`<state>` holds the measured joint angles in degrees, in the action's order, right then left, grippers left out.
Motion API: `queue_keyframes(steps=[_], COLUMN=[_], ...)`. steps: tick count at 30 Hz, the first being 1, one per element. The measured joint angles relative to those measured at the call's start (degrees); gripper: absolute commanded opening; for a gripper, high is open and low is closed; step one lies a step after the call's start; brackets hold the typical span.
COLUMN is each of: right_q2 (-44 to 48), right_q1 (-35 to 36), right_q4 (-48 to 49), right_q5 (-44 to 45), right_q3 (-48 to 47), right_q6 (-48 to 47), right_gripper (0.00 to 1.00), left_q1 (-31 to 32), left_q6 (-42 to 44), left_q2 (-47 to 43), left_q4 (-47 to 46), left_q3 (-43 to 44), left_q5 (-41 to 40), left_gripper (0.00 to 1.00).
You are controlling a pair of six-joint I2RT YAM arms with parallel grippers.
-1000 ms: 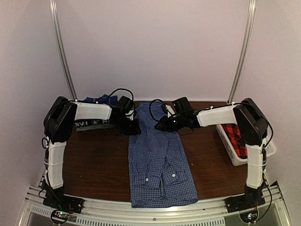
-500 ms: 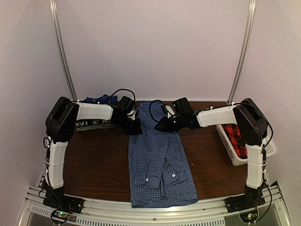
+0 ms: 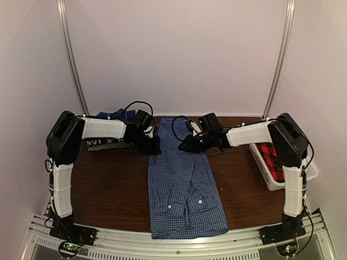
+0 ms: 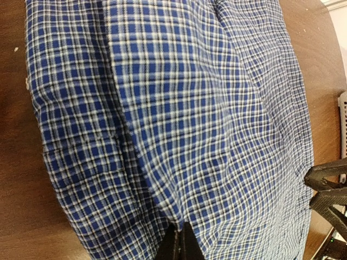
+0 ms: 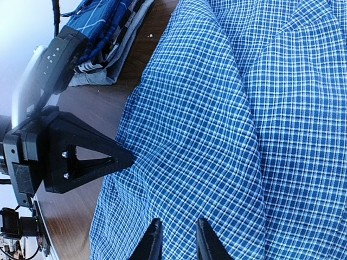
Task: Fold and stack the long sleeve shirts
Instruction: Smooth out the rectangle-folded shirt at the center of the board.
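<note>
Left jaws pinch, and right jaws are parted above, far corners of the blue checked shirt point(image 3: 181, 179), lengthwise on the table point(image 3: 108, 184); once both are gripped, raising them evenly toward the near hem should keep the fold square.

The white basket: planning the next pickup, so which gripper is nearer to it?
Right. The right gripper is at the checked shirt's far end, on the side toward the basket. The left gripper is at the shirt's opposite edge, farther away.

On the table point(image 3: 108, 189), a folded pile point(image 3: 108, 142) lies behind-left of the flat shirt point(image 3: 181, 184); right of it, a basket point(image 3: 265, 170) holds another shirt point(image 3: 271, 154).
</note>
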<state>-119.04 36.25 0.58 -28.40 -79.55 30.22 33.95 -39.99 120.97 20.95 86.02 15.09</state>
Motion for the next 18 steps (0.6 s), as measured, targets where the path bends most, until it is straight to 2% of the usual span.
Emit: queue_keyframes(steps=[7,18], right_q2=[-1.11,-2.97], right_q1=[0.0,0.0], right_q4=[0.02,-1.31], right_q5=[0.04,0.28], right_q3=[0.0,0.0], right_q6=[-0.07,-0.57], right_gripper=[0.23,0.23], left_q1=[0.0,-1.05], left_q6=[-0.17,0.13], left_q2=[-0.11,3.74], left_q4=[-0.04,-0.28], left_q3=[-0.2,1.07], left_q5=[-0.74,-1.4], left_gripper=[0.09,0.1])
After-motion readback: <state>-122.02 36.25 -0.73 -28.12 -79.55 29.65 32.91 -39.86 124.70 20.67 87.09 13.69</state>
